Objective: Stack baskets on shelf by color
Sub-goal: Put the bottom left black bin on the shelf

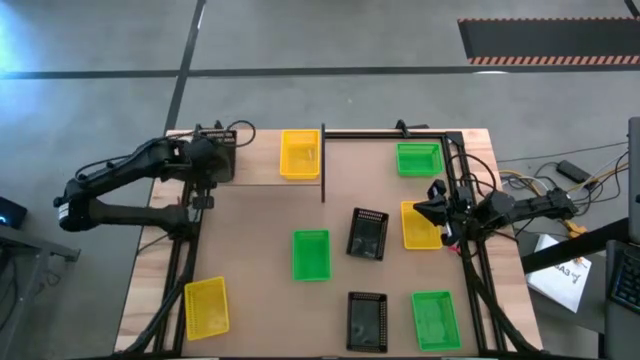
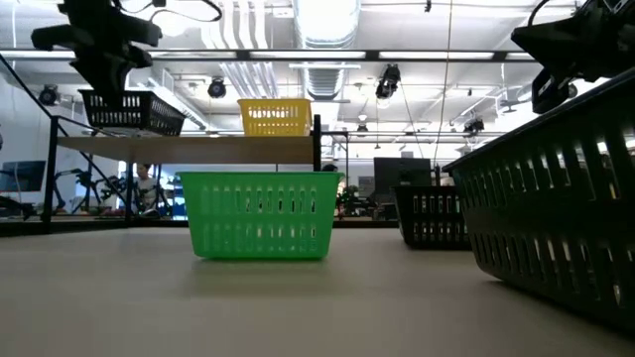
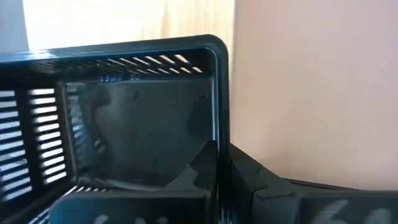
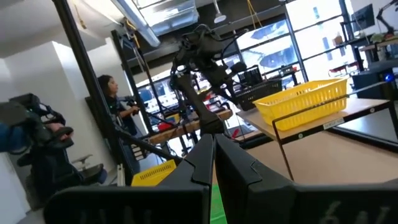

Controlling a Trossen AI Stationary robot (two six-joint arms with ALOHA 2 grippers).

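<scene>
Left gripper (image 1: 213, 160), upper left of high view: fingers clamped on rim of black basket (image 3: 124, 118), carried over shelf (image 1: 262, 168) for placing.

Yellow basket (image 1: 299, 154) already on shelf beside it; likely no obstruction.

Loose baskets scattered centre table.

Right gripper (image 1: 437, 212), right edge: fingers closed, empty, over yellow basket on table (image 1: 418, 228), waiting.
</scene>
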